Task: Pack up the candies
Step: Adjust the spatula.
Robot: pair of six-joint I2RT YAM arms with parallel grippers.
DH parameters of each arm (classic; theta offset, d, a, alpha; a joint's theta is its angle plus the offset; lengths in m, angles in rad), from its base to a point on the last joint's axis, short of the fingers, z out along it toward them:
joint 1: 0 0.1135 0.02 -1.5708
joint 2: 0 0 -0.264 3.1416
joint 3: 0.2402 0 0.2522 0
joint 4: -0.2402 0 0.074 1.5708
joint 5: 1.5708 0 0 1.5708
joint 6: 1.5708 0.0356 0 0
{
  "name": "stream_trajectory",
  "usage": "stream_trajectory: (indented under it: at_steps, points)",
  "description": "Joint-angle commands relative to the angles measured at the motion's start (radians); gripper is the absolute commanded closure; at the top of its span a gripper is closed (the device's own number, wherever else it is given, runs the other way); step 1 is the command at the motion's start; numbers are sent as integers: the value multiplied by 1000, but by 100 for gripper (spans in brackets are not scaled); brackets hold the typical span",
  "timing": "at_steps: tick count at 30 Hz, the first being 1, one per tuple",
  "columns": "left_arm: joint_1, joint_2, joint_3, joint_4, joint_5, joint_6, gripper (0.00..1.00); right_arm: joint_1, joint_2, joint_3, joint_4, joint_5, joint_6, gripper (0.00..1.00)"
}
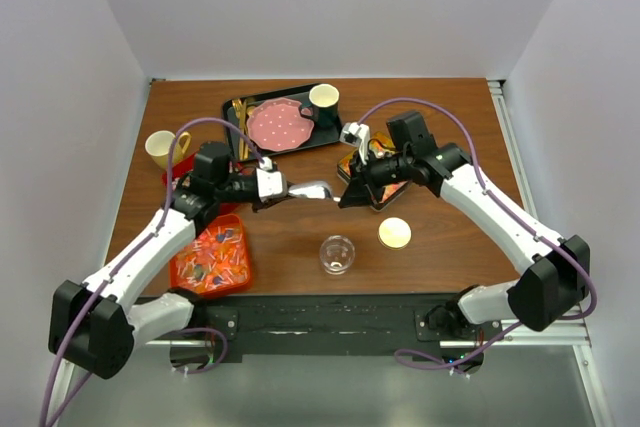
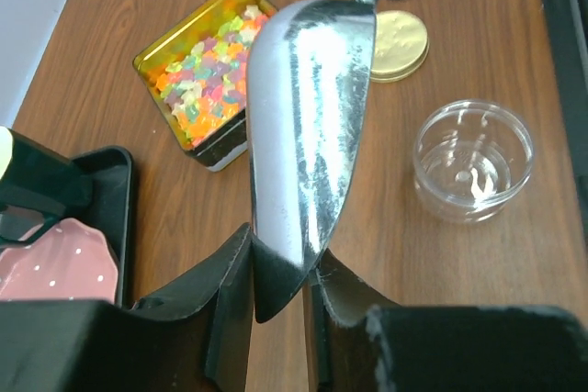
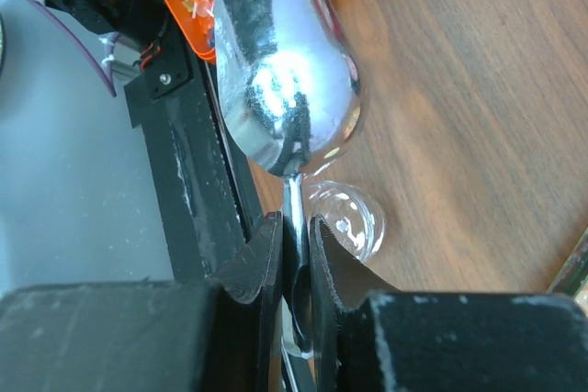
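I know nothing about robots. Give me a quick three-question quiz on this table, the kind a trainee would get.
1. Fill in: the orange tray of candies lies in front of the ____ arm's base.
2. What do the left claw and the right claw both grip?
A) the metal scoop
B) a yellow mug
C) a gold lid
3. True or false: the clear cup is full of candies.

Key: 1 left; 2 A; 3 false.
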Motion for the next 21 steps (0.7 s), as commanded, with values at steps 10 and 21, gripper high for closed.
stream_trajectory:
  at_steps: [10,21]
  points:
    - [116,208,246,-259,418,-156,100,-1,-40,56,-51,63,-145,46]
    - [142,296,260,-228,309,-312,100,5,-173,144,-126,214,-377,24]
